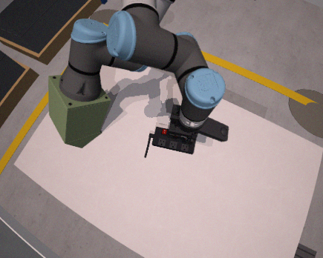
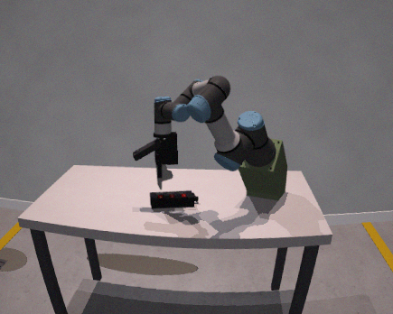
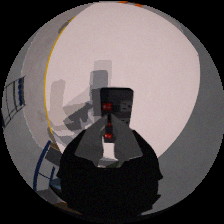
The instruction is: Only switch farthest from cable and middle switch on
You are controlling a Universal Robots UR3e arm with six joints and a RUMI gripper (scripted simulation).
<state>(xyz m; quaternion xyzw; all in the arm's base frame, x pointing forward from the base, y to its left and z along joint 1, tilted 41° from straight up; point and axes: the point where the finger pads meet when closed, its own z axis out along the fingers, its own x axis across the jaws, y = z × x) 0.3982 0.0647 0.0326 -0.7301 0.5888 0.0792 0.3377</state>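
Getting Ready to Push the Switches

Sitting on the white table (image 2: 77, 198), right way up, is the black power strip (image 2: 173, 199). The pincer (image 2: 159, 182) hangs just above it, squeezed shut and holding nothing. Three red switches (image 2: 172, 197) show, but which are on is hard to tell. The pressing looks not yet done
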